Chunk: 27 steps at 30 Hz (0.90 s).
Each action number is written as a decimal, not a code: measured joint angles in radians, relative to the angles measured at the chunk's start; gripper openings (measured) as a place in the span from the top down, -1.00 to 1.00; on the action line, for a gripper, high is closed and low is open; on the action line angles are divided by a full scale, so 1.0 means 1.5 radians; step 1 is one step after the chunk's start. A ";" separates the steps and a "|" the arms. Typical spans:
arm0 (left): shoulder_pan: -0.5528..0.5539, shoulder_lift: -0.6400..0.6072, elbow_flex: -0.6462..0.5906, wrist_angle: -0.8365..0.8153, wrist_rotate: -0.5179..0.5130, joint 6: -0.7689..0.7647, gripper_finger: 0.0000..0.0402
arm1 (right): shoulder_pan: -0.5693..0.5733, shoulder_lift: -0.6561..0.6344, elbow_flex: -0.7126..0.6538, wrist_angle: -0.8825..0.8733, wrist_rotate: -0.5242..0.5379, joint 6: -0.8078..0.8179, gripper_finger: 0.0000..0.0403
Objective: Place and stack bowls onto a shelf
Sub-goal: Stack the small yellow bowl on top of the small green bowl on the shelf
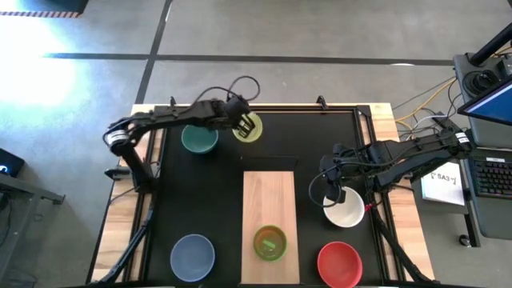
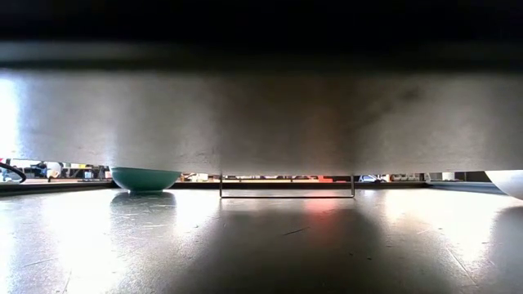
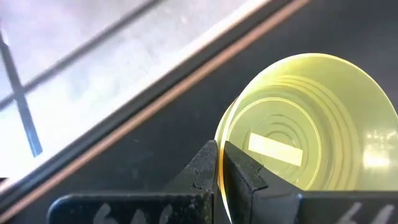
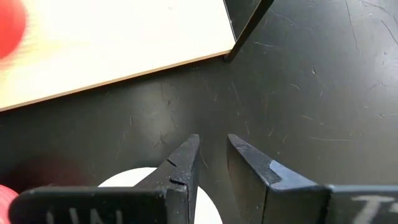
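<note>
My left gripper [image 1: 240, 122] is at the table's far side, shut on a small yellow bowl [image 1: 249, 128]. A teal bowl [image 1: 199, 138] rests on its base beside it and also shows in the low view [image 2: 145, 178]. My right gripper [image 1: 330, 194] is open over the far left rim of the white bowl [image 1: 345, 210]. In its wrist view [image 4: 212, 163] the white bowl [image 4: 134, 180] lies under its fingers, and I cannot tell whether they touch it. A bright green bowl [image 1: 270, 242] sits on the pale wooden shelf [image 1: 270, 196]. My left gripper pinches the yellow bowl's rim [image 3: 219, 163] between its two fingers, one finger inside the bowl and one outside. The bowl is tilted, with its hollow turned toward the wrist camera. Nothing yellow shows on the tabletop in the low view.
A grey-blue bowl [image 1: 192, 256] stands at the near left and a red bowl [image 1: 339, 262] at the near right. The shelf's far half is bare wood. Black tabletop lies between the shelf and the far bowls. A monitor and cables stand off the table's right side.
</note>
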 joint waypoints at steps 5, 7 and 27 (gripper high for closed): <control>0.000 -0.067 0.000 0.018 -0.047 0.000 1.00 | 0.000 0.000 0.000 0.001 0.000 0.000 0.68; -0.002 -0.089 0.000 0.043 -0.052 0.003 1.00 | 0.000 0.000 0.000 0.002 0.000 -0.004 0.68; -0.137 -0.100 0.001 0.280 -0.097 0.093 1.00 | -0.002 -0.007 0.070 0.171 0.278 -0.027 0.69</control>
